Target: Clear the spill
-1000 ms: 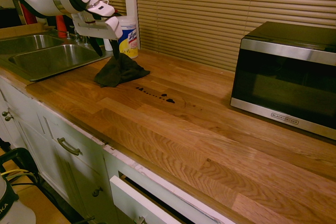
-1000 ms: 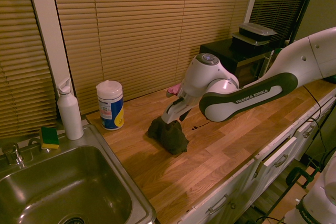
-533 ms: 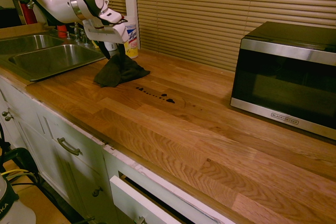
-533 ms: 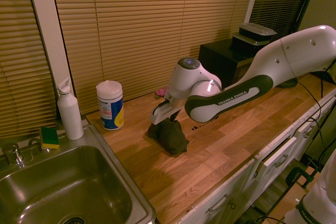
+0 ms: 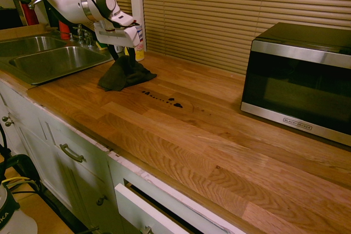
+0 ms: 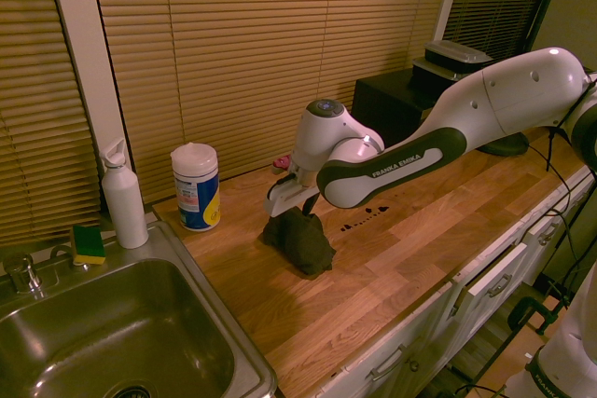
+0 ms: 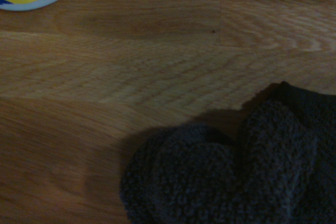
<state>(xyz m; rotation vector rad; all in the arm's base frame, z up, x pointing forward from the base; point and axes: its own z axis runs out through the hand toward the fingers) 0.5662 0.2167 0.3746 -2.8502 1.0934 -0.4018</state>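
1. Wood, warm and brown, makes up the long counter (image 5: 181,135) that fills the front of the first outside view. Most of it is bare.
2. Going back from the front edge, you meet the spill (image 5: 164,100) first. It is a thin line of little black drops and specks on the wood. It looks just as dirty as a spill can be, so none of it has been wiped yet.
3. From the spill, the dark rag (image 5: 125,74) lies at about ten o'clock, just beside the near end of the line of drops. It sits in a bunched heap and does not cover any drops.
4. Right above the rag hangs the gripper (image 5: 122,54), pointing nearly straight down. Its two black fingers stand wide, one on each side of the top of the heap. It holds nothing yet.
5. From the rag, the wipes tub (image 6: 196,186) stands at about ten o'clock in the second outside view, with the white bottle (image 6: 123,195) and the sink (image 6: 112,342) beyond. The microwave (image 5: 299,78) is far off the other way.
6. I think the job has hardly begun. The rag must still be pinched, dragged over the drops, and rubbed until the wood is clean.
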